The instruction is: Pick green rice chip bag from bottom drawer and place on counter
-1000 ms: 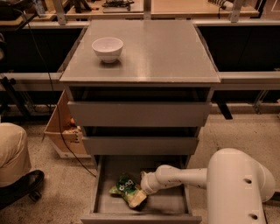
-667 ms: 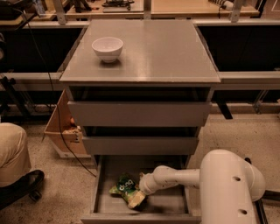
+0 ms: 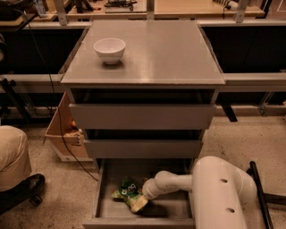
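The green rice chip bag (image 3: pixel 127 192) lies crinkled on the floor of the open bottom drawer (image 3: pixel 109 220), left of centre. My white arm reaches into the drawer from the right. The gripper (image 3: pixel 143 197) sits at the bag's right end, touching it, its tips hidden behind the wrist and bag. The grey counter (image 3: pixel 165 53) tops the cabinet above, with a white bowl (image 3: pixel 109 48) at its left.
The two upper drawers (image 3: pixel 143 117) are partly pulled out above the bottom one. A cardboard box (image 3: pixel 65 134) stands left of the cabinet. A person's knee and shoe (image 3: pixel 15 174) are at the far left. A wooden workbench (image 3: pixel 187 6) runs behind.
My arm has moved lower into the drawer, so the gripper is closer over the bag's right end. The bag has barely shifted.
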You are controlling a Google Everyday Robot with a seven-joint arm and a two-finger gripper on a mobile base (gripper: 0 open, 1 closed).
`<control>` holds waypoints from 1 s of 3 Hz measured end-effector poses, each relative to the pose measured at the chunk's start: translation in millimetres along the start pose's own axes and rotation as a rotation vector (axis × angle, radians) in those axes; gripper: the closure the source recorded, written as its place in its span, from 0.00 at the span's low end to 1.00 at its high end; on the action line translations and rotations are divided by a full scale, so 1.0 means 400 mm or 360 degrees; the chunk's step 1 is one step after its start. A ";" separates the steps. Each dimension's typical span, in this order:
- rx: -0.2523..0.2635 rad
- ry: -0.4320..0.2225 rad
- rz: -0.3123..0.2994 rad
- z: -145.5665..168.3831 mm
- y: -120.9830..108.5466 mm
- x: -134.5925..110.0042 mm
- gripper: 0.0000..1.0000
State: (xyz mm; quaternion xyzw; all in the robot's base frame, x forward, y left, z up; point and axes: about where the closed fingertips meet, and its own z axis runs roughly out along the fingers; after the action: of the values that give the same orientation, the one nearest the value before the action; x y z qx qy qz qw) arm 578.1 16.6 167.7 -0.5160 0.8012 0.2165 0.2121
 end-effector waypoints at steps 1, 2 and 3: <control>0.0003 0.0013 0.0037 0.047 -0.013 0.032 0.00; 0.0007 0.0021 0.0070 0.079 -0.023 0.051 0.16; 0.0016 0.0010 0.0093 0.086 -0.029 0.056 0.39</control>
State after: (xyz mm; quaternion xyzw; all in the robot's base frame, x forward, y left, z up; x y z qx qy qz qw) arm 584.2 15.3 125.4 -0.4920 0.8177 0.2169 0.2057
